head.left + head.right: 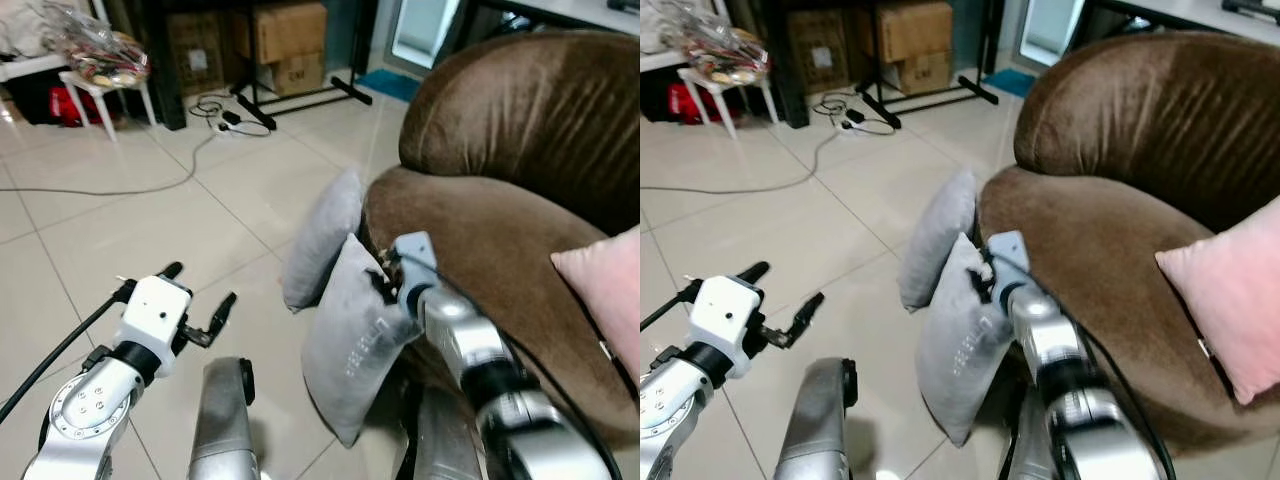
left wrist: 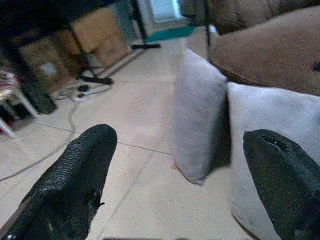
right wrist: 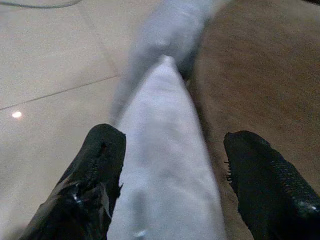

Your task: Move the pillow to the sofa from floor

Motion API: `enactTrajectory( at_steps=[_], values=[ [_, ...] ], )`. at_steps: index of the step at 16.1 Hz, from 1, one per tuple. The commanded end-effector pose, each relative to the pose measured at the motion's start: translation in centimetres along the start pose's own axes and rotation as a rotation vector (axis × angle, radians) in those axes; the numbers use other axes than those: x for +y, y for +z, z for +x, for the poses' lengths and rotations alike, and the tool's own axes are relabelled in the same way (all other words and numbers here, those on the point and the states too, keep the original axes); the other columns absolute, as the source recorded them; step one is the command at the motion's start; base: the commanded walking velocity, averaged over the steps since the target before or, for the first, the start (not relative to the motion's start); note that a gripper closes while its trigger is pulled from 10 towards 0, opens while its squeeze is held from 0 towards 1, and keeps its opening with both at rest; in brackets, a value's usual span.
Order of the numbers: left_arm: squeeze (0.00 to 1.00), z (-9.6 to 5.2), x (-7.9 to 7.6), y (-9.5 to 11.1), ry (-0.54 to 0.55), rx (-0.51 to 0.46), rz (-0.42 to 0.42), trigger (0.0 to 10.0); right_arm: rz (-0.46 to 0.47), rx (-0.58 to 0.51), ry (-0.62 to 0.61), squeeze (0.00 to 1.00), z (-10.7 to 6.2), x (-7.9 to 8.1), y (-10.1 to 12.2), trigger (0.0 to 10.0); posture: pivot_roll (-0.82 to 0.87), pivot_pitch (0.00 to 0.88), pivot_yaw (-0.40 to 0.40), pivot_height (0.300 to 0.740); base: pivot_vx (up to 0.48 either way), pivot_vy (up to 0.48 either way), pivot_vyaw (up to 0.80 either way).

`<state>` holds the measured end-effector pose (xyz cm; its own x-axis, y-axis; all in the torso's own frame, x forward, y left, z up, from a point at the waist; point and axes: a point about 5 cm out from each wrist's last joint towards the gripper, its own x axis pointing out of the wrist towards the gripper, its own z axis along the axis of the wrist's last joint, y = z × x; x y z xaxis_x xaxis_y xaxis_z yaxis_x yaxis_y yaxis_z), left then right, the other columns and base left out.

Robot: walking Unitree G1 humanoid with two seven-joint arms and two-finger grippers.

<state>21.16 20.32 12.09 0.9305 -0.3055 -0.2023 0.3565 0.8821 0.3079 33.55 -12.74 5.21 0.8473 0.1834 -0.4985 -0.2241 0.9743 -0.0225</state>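
**Grey pillow between our right fingers, at the sofa's edge**

The near grey pillow (image 1: pixel 355 340) carries printed lettering on its face, too blurred for us to read; the cardboard boxes (image 1: pixel 290 40) in the background also bear marks we cannot make out.

Our right gripper (image 3: pixel 172 170) reaches forward over the pillow's upper edge, its two black fingers (image 3: pixel 95 165) spread wide and straddling the soft fabric, one on the floor side and one on the sofa side. We cannot tell whether the pads press the cloth.

Our left gripper (image 1: pixel 200 300) is raised over the tiled floor (image 1: pixel 130 230), fingers parted and holding nothing, pointing toward the pillows.

The pillow stands upright on the floor, leaning against the front of the brown velvety sofa (image 1: pixel 500 220). A second grey pillow (image 1: pixel 320 240) stands just behind it, also against the sofa. A pink cushion (image 1: pixel 605 290) lies on the rounded seat.
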Motion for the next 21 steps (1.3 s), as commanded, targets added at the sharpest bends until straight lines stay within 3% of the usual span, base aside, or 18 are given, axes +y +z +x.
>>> enactTrajectory(
  at_steps=[1,3,4,5,6,7,10,11,12,14,15,16,21],
  values=[
    [0.0,-0.5,-0.6,0.4,-0.054,0.0,0.005,10.0,0.009,0.048,-0.076,1.0,0.2,-1.0,-1.1,10.0,0.15,0.086,-0.071,0.495,0.0,0.0,0.0],
    [0.0,-1.1,-0.9,0.6,-0.084,0.004,0.013,10.0,0.014,0.053,-0.056,1.0,0.4,-0.9,-1.2,10.0,0.16,0.123,-0.067,0.495,0.0,0.0,0.0],
    [0.0,-1.9,-1.1,1.0,-0.11,0.001,0.013,10.0,0.059,0.034,-0.042,1.0,0.6,-0.6,-1.1,10.0,0.18,0.152,-0.066,0.495,0.0,0.0,0.0],
    [0.0,-2.2,-1.2,1.2,-0.116,0.0,0.01,10.0,0.032,0.048,-0.052,1.0,0.6,-0.6,-1.2,10.0,0.18,0.164,-0.068,0.495,0.0,0.0,0.0],
    [0.0,-2.8,-1.5,1.5,-0.137,0.001,0.004,10.0,0.06,0.063,-0.047,1.0,0.7,-0.4,-1.5,10.0,0.2,0.18,-0.07,0.495,0.0,0.0,0.0],
    [0.0,-3.7,-1.8,1.9,-0.158,0.003,-0.001,10.0,0.147,0.076,-0.043,1.0,0.8,0.0,-1.9,10.0,0.21,0.199,-0.072,0.495,0.0,0.0,0.0],
    [0.0,-5.0,-2.3,2.3,-0.18,0.016,-0.015,10.0,0.241,0.107,-0.002,1.0,0.9,0.7,-2.3,10.0,0.22,0.211,-0.07,0.495,0.0,0.0,0.0],
    [0.0,-5.5,-2.3,2.3,-0.183,0.03,-0.018,10.0,0.238,0.124,0.016,0.18,1.0,1.0,-2.5,10.0,0.22,0.216,-0.07,0.495,0.0,0.0,0.0],
    [0.0,-5.7,-2.3,2.2,-0.183,0.038,-0.018,10.0,0.22,0.13,0.021,0.0,1.0,1.1,-2.6,10.0,0.22,0.22,-0.073,0.495,0.0,0.0,0.0],
    [0.0,-6.0,-2.3,2.2,-0.189,0.054,-0.024,10.0,0.219,0.132,0.048,0.0,1.0,1.6,-2.7,10.0,0.22,0.223,-0.08,0.495,0.0,0.0,0.0],
    [0.0,-6.2,-2.4,2.2,-0.205,0.062,-0.035,10.0,0.27,0.115,0.063,0.0,1.0,1.8,-2.5,3.1,0.22,0.222,-0.085,0.495,0.0,0.0,0.0],
    [0.0,-6.4,-2.5,2.2,-0.222,0.074,-0.048,10.0,0.295,0.11,0.065,0.0,1.0,1.9,-2.6,0.0,0.22,0.219,-0.086,0.495,0.0,0.0,0.0],
    [0.0,-6.6,-2.8,1.8,-0.247,0.112,-0.094,10.0,0.283,0.107,0.074,0.0,1.0,2.0,-2.7,0.0,0.23,0.205,-0.086,0.495,0.0,0.0,0.0]
  ],
)
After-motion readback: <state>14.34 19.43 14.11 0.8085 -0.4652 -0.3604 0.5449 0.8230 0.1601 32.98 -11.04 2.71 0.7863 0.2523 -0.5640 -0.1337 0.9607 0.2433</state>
